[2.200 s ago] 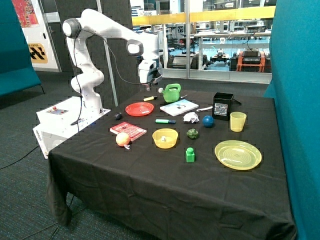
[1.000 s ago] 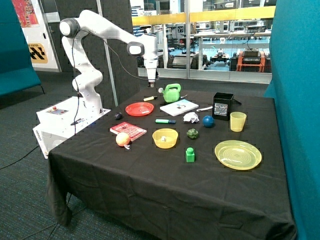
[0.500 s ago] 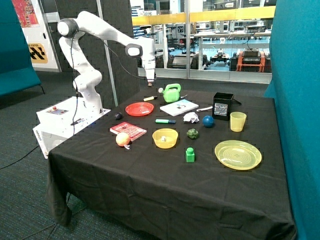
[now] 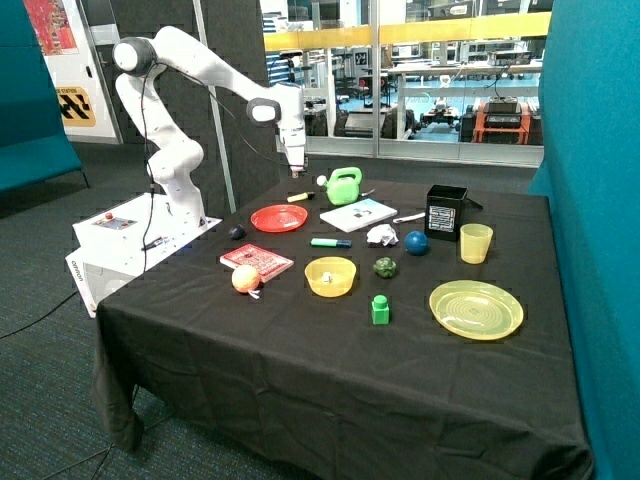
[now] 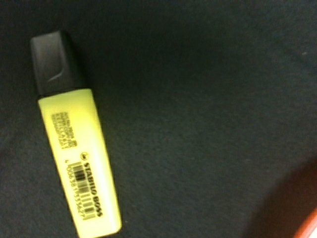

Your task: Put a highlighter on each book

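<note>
Tool: the tool (image 4: 296,172) hangs above the far edge of the bench (image 4: 300,380), over the yellow highlighter (image 4: 300,197); whether it is open or closed cannot be told, and it has hold of nothing that shows.

Yellow highlighter: lies flat on the black cloth just behind the red plate (image 4: 278,218), beside the green can (image 4: 344,186). The wrist view looks straight down on it (image 5: 74,144), dark cap on, label up, with a red edge (image 5: 307,225), likely the plate, at one corner. It sits off to one side of that view, so I judge the tool is not yet centred over it.

Green highlighter: the green highlighter (image 4: 330,242) lies on the cloth between the two books, touching neither.

White book: the white book (image 4: 358,214) lies flat near the can, nothing on it.

Red book: the red book (image 4: 257,262) lies flat at the near side, its top bare; an orange ball (image 4: 246,278) sits at its near corner, touching or overlapping it.

Step in hand: seemingly lining up over the yellow highlighter to pick it up; neither book has a highlighter yet.

Why so: flat books give a steady top to set a pen on; a pen lying flat calls for a grip from above, across its narrow width.

Risk: the plate rim is close by and could foul a finger.
</note>
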{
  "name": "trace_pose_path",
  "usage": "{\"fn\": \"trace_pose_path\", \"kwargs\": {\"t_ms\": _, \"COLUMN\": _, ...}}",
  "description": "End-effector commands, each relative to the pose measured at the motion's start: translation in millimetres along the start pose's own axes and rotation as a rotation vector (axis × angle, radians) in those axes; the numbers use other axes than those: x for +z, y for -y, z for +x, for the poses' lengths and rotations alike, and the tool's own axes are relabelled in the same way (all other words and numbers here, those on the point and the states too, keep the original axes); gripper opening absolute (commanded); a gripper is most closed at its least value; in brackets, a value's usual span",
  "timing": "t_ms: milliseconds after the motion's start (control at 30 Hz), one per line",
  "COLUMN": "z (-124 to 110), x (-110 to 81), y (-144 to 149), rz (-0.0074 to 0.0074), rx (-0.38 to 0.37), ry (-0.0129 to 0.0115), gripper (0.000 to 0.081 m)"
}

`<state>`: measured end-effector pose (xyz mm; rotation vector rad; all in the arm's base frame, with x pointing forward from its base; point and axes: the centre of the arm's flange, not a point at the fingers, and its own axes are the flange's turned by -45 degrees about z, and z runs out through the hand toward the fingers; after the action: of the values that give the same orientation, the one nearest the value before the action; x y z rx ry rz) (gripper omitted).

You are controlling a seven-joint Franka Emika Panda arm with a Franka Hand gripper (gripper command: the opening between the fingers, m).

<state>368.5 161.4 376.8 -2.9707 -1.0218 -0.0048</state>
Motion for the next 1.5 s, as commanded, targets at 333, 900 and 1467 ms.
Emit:
{"fn": "trace_pose_path", "kwargs": {"t_ms": 333, "z": -0.9, "x": 44.5, "y": 29.3, "rz": 0.0009, "rx": -0.015, "ry": 0.0029, "gripper": 0.0678}}
{"fn": "trace_pose_path", "kwargs": {"t_ms": 900, "z": 12.8, "x": 49.0, "y": 50.5, "rz": 0.0010, "rx": -0.057, "ry": 0.0029, "gripper": 0.0606}}
{"fn": "trace_pose_path", "kwargs": {"t_ms": 1467, "z": 11.0, "x": 62.6, "y": 87.4, "rz": 0.0011, "rx": -0.119, "ry": 0.0029, "gripper": 0.0647}}
